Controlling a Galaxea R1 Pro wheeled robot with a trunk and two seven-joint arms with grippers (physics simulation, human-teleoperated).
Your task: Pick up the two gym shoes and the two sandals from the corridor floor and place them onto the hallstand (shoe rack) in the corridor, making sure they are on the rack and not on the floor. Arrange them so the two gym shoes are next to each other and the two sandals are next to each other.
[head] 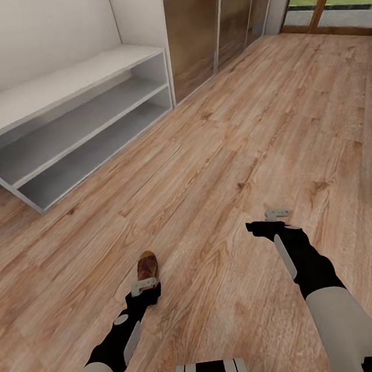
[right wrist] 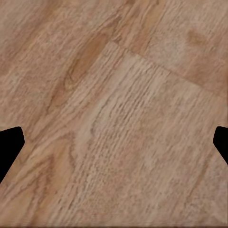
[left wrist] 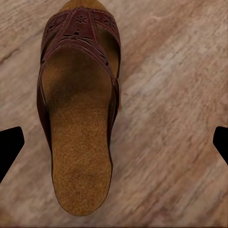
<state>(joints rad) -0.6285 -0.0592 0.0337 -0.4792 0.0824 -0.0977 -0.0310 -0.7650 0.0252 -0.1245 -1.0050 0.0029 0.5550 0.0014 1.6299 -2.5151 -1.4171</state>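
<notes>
Corridor floor (head: 222, 146): wood planks across the whole head view, bare in the middle stretch.
Hallstand (head: 61, 88): up at 10 o'clock in the head view, top and both open shelves bare, no footwear on it yet.
Sandal (head: 146, 267): one dark brown sandal down at 7 o'clock, flat on the floor, sole down, tan insole up; same sandal (left wrist: 78, 114) large in the left wrist view, off-centre between the finger tips.
Left claw (head: 144, 285): poised right over the sandal's heel end, jaws wide apart, gripping nothing.
Right claw (head: 276, 213): out at 5 o'clock over bare planks, spread wide in its wrist view, empty.
Progress: barely started by the look of it; nothing racked, first sandal about to be grasped, other three pieces to find.
</notes>
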